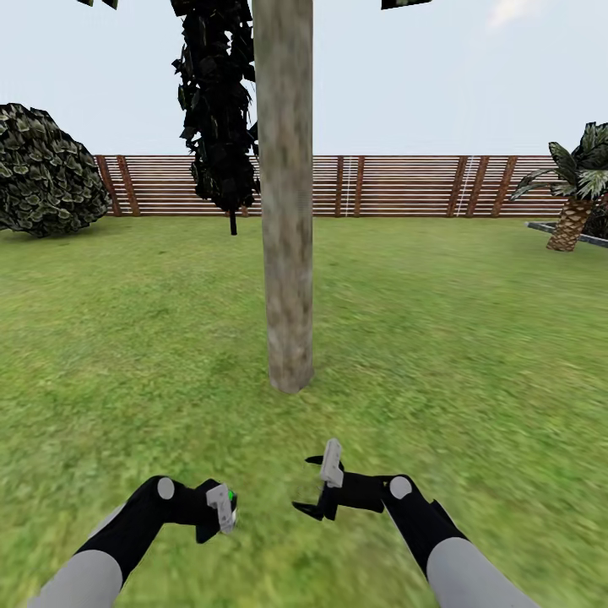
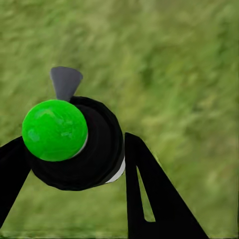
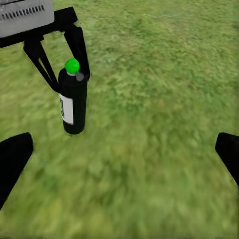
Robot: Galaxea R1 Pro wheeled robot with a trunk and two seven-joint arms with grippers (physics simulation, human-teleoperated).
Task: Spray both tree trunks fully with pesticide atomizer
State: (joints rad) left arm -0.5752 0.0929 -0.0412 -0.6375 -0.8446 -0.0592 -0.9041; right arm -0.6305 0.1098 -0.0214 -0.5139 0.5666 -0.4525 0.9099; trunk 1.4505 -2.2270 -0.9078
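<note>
1. Trunk [image 1: 285,211]: a thick, straight column of mottled grey-brown bark stands on the lawn [image 1: 473,338], directly ahead of the robot in the head view. It is bare for all of its visible height; its top runs past the frame edge.
2. Left claw [image 1: 226,507]: low over the grass, nearer the robot than the trunk base and to its left. It is closed on the atomizer [image 3: 72,99].
3. Atomizer: a black bottle with a white label and a green cap [image 2: 55,130]. In the right wrist view it hangs upright between the two black fingers [image 3: 77,47] of the left claw, clear of the grass. In the left wrist view the cap and a grey nozzle [image 2: 65,82] sit between the fingers [image 2: 149,199].
4. Right claw [image 1: 311,485]: low over the grass, to the right of the left claw and well apart from the trunk. Its fingers are spread wide with nothing between them; the right wrist view shows both tips [image 3: 14,154] far apart over bare grass.
5. Spray: none can be made out on the trunk bark.
6. Surroundings beyond the trunk: a brown slatted fence [image 1: 405,186] closes the lawn. A thin-stemmed dark tree [image 1: 218,110] stands just left of the trunk, farther back. A rounded shrub [image 1: 42,169] lies far left, and a short palm [image 1: 578,190] far right.
</note>
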